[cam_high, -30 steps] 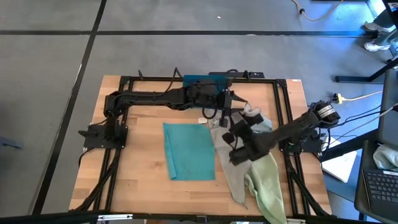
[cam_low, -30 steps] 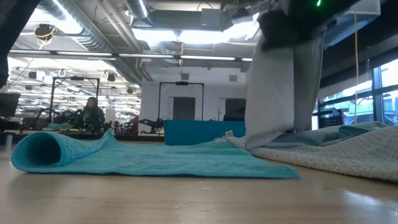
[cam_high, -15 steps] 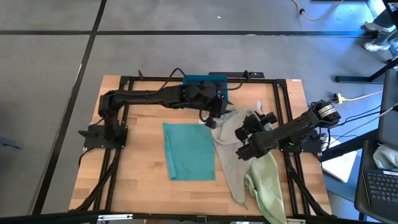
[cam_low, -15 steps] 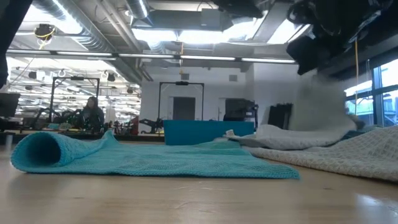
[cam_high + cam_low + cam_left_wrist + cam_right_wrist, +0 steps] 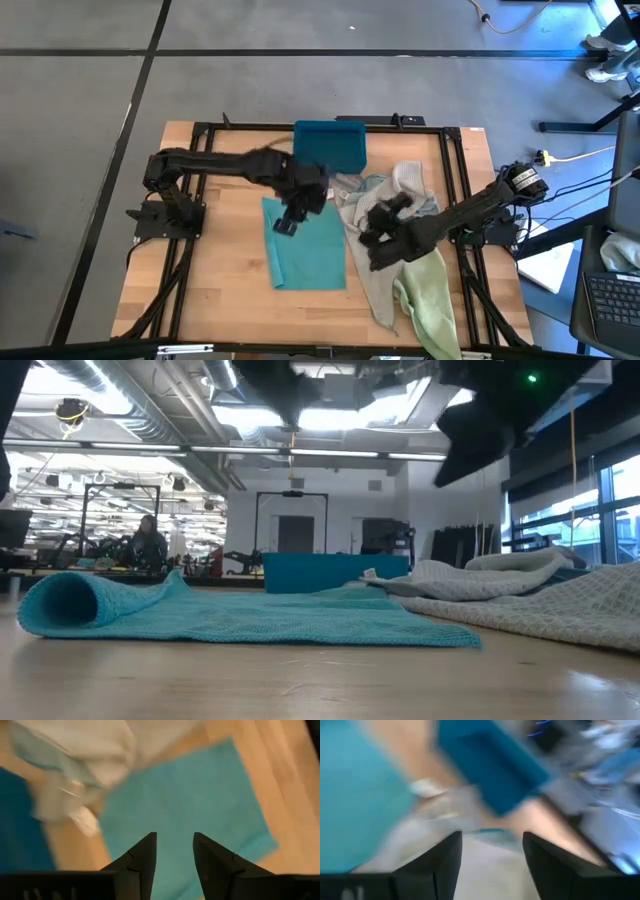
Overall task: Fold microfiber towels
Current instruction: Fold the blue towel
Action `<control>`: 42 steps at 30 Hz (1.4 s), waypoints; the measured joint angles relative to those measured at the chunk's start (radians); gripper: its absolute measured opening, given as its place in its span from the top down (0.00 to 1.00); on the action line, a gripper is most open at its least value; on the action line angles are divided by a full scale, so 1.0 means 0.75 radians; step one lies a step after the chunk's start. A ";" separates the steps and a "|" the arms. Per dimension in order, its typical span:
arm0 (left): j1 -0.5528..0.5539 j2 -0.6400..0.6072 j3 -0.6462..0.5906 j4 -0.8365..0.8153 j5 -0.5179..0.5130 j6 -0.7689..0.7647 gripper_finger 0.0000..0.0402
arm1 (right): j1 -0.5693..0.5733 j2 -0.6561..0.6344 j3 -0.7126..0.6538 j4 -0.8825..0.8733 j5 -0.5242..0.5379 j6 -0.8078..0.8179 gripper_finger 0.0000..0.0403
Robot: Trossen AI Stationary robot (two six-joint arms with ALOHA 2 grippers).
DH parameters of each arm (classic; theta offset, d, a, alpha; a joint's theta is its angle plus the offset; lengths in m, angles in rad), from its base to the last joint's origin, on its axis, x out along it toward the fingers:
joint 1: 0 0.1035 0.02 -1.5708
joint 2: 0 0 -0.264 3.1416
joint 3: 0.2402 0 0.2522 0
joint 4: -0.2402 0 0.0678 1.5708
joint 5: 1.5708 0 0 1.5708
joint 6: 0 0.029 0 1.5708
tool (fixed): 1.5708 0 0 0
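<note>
A second ago I had a pale towel hoisted off the pile between both arms; now it is dropped, lying slumped with the other pale cloths in the heap just beside the blue bin, so that lift came to nothing as a fold. The left hand has swung away from the bin and hangs over the near top edge of the teal towel, which lies flat on the tabletop with its left edge rolled up (plain in the low view). Its wrist camera shows the fingers apart with nothing between them, teal cloth below. The right hand has come down and in, still well above the pale grey towel where it meets the heap, arm stretched from the right side; its fingers stand wide and empty. The pale green towel trails off the front right. I judge the teal towel is next up: no fold made yet.
</note>
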 joint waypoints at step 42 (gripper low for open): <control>-0.260 -0.329 -1.317 1.043 -0.053 -0.621 0.70 | -0.040 0.295 0.001 0.768 -0.576 -0.642 0.63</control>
